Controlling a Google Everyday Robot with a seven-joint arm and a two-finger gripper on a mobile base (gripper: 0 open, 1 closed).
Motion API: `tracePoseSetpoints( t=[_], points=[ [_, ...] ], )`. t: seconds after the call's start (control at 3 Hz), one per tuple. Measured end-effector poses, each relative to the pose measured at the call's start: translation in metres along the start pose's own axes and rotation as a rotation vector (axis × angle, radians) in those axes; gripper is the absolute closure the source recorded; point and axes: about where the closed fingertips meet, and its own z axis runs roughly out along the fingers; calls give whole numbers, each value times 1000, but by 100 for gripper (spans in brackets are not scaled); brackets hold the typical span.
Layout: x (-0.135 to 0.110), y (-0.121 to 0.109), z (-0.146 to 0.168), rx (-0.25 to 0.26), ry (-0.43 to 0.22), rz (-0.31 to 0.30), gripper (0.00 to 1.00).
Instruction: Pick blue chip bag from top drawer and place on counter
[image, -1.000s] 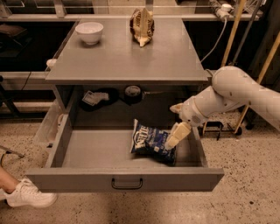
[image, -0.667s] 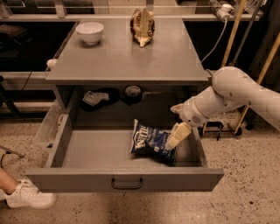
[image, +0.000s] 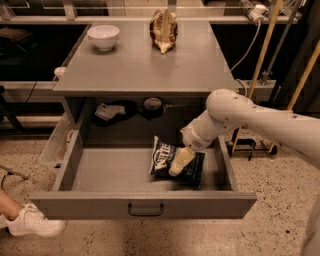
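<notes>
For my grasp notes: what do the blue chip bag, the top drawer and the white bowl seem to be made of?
Blue chip bag: likely glossy foil or plastic film, crinkled, under the gripper. Top drawer: probably painted metal, matte grey, thin flat walls. White bowl: glazed ceramic or plastic, smooth.

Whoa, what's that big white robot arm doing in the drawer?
The robot's arm is reaching down into the open top drawer. Its end effector is right on the blue chip bag, which is inside the drawer toward its right side. The bag is not yet on the counter above, where a white bowl and a brown bag sit at the back.
</notes>
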Motion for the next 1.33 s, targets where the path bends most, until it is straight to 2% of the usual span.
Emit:
tracePoseSetpoints(
  t=[0.33,0.67,1.33],
  points=[
    [-9,-16,41,56,70,4,0],
    [-9,-16,41,55,70,4,0],
    [-9,-16,41,55,70,4,41]
  ],
)
